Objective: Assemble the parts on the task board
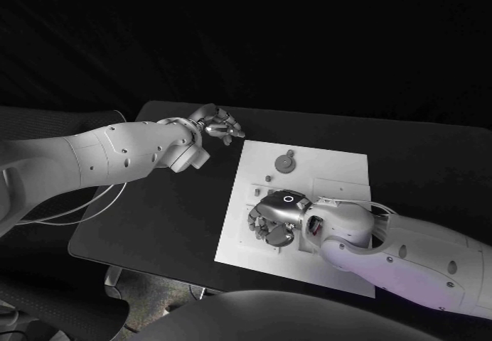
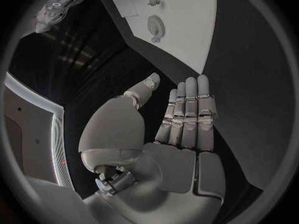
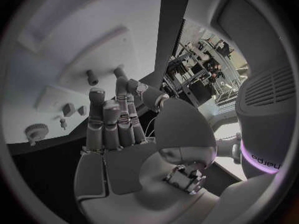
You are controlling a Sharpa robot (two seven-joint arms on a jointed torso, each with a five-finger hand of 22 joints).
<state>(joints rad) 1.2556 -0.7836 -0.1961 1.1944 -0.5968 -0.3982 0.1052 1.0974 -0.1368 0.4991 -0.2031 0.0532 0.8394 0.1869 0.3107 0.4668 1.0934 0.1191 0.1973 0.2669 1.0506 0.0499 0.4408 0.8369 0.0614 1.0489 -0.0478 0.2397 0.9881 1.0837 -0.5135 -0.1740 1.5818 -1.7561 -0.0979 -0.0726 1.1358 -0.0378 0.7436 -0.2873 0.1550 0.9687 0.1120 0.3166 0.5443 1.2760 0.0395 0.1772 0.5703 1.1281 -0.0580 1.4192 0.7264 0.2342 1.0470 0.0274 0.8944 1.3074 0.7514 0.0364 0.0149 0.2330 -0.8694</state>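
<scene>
right silver hand [image 1: 275, 217] is hovering low over the near-left part of the flat white rectangular task board [image 1: 338, 167], thumb and index fingertips pinched together on a small grey peg, likely lining up on the small grey parts just under its fingertips. in the right wrist view another short grey upright peg [image 3: 92, 77] stands just beyond those fingertips, its long axis rising off the plate. the round grey toothed gear [image 1: 283, 163] lies flat well ahead of the hand, axis pointing up, a stub [image 1: 290, 153] jutting from its far edge. left silver hand [image 1: 217, 125] hangs off the board's far-left corner over the black table [image 1: 153, 213], fingers straight, holding nothing, probably parked clear.
</scene>
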